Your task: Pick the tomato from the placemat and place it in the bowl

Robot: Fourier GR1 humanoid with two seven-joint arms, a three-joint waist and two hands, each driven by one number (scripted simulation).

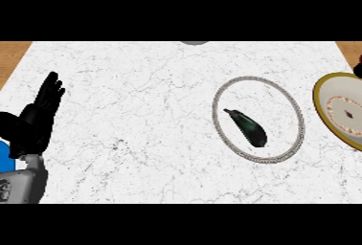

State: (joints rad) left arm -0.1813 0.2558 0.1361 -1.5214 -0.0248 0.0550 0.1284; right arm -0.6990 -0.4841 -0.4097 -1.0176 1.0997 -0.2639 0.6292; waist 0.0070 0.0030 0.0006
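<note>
One hand (39,119) shows clearly, the robot's left, at the near left edge of the white marbled counter (141,119), well to the left of the oval placemat (259,120). Its black fingers (52,91) are straight and point away from the robot, holding nothing, with the grey forearm (21,184) below it at the view's lower edge. The right hand shows only as a bit of black at the view's right edge.

Farther in, to the right of centre, lies the placemat, a pale oval with a beaded grey rim. On it, slightly toward its nearer half, rests a dark, elongated, glossy object (247,128) with a small stem at its upper left end; it looks more like an eggplant than a tomato. Nothing touches it.

Right of the placemat, cut by the view's right edge, sits a cream bowl (332,98) with a gold rim and a patterned centre. Just beyond the placemat, at the counter's far edge, a small grey shape (194,42) shows. No writing or labels can be read anywhere.
</note>
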